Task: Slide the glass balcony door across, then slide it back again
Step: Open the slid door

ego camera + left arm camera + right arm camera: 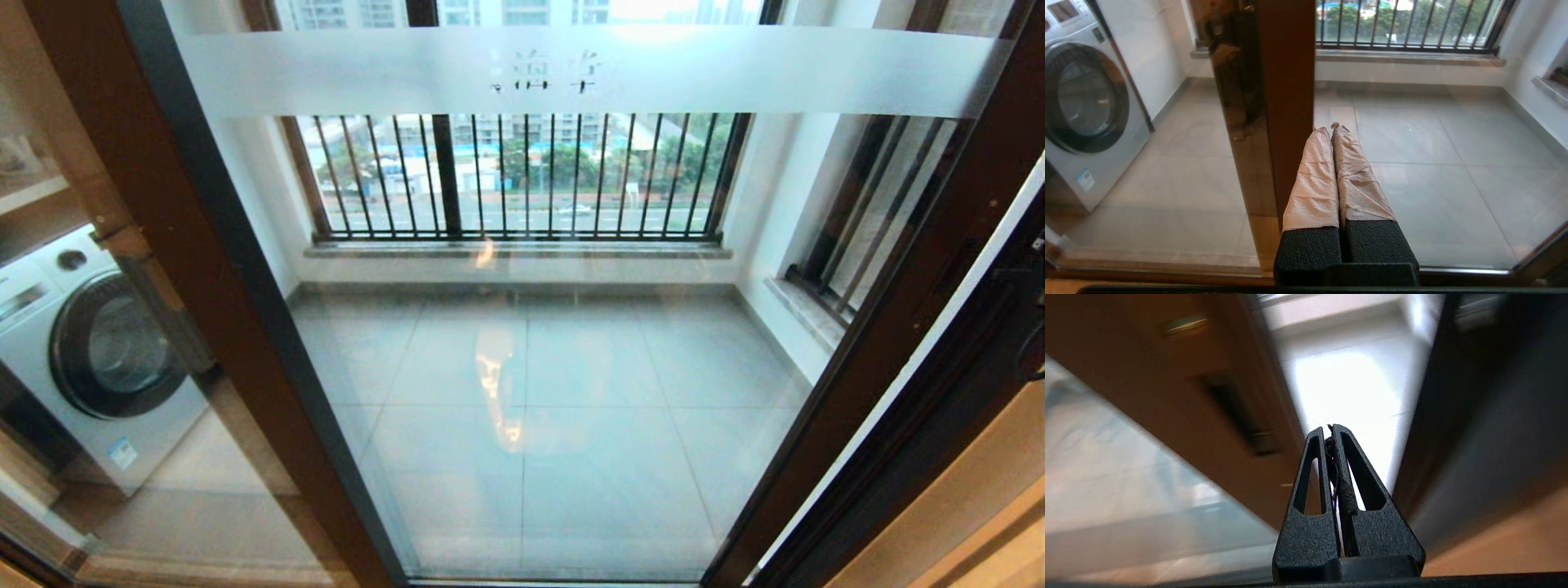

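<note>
Both tools are pressed together — the right tool (1330, 428) beside the glass balcony door (539, 327)'s handle slot (1237, 412), the left tool (1330, 125) near its brown stile (1286, 102).

Glass balcony door (522, 327): brown frame, frosted band w/ characters up top, upright, narrow gap at right.

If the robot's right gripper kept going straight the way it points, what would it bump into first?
Probably nothing right away: the shut right gripper points into the bright gap beside the brown-framed glass balcony door. The way looks free, though depth is unclear.
</note>
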